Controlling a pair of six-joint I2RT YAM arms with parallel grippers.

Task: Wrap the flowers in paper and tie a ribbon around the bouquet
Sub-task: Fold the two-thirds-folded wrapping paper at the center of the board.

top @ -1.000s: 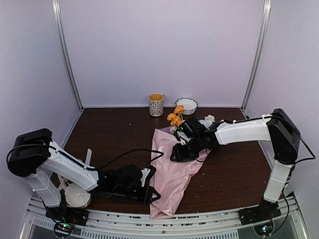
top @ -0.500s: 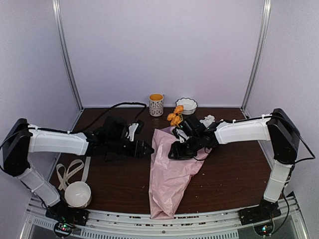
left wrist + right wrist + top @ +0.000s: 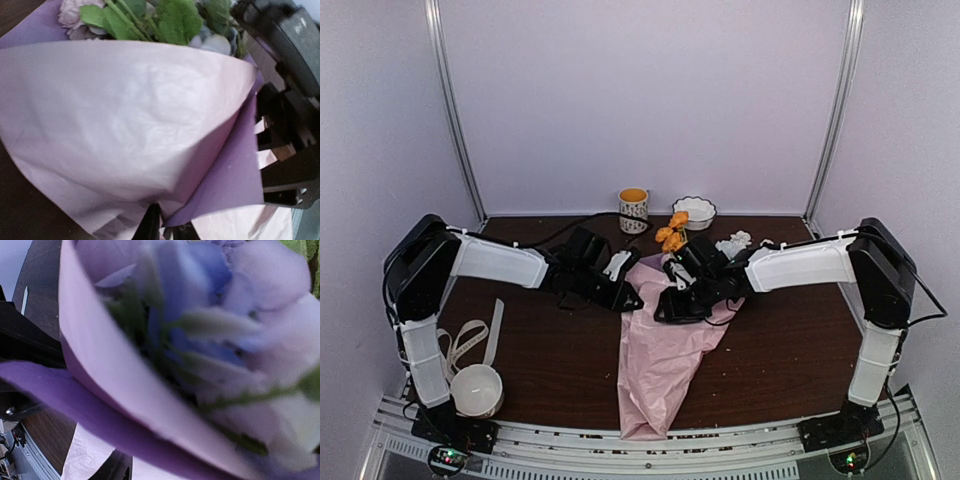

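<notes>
The bouquet (image 3: 665, 345) lies mid-table as a cone of pink paper (image 3: 125, 115), its narrow end toward the near edge. Orange and white flowers (image 3: 672, 237) stick out at the far end, and green leaves and pale blooms (image 3: 165, 17) fill the cone's mouth. My left gripper (image 3: 632, 294) sits at the cone's upper left edge. Its jaws (image 3: 167, 225) are pinched together on the paper's folded edge, where the lilac inner face (image 3: 235, 175) shows. My right gripper (image 3: 670, 307) is clamped across the cone's wide part, with one finger (image 3: 114, 471) under the paper fold. The cream ribbon (image 3: 468, 338) lies looped at the left.
A white bowl (image 3: 478, 389) stands at the near left beside the ribbon. A patterned cup (image 3: 633, 210) and a scalloped white bowl (image 3: 694, 211) stand by the back wall. The left arm's black cable (image 3: 570, 222) arcs over the table behind that arm.
My left arm swung from the near left of the table up to the bouquet's upper left edge. Its jaws opened on the way and closed on the paper edge. The right arm barely moved.
</notes>
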